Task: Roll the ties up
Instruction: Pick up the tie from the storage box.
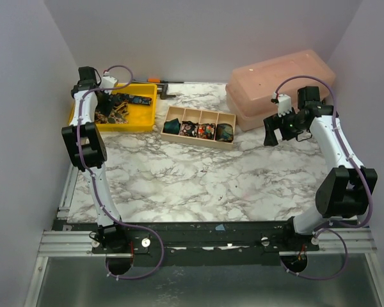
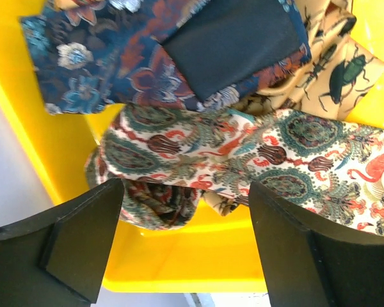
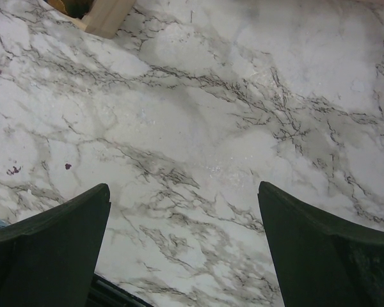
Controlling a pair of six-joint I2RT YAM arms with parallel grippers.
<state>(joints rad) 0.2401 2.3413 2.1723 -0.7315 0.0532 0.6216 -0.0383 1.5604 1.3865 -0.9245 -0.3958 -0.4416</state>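
Several loose ties lie heaped in a yellow bin [image 1: 143,118] at the back left. In the left wrist view I see a dark blue floral tie [image 2: 109,57], a cream paisley tie with flamingos [image 2: 256,153] and a tan tie with beetles [image 2: 336,70] in the bin [image 2: 179,249]. My left gripper [image 1: 105,102] hangs open over the heap, its jaws [image 2: 185,192] wide apart just above the paisley tie, holding nothing. Rolled ties [image 1: 198,130] fill a wooden divided tray [image 1: 173,112]. My right gripper [image 1: 273,131] is open and empty above bare marble [image 3: 185,192].
A pink lidded plastic box [image 1: 278,86] stands at the back right, behind my right gripper. An orange-handled tool [image 1: 159,81] lies behind the bin. The wooden tray's corner [image 3: 105,16] shows in the right wrist view. Walls close in left, right and behind.
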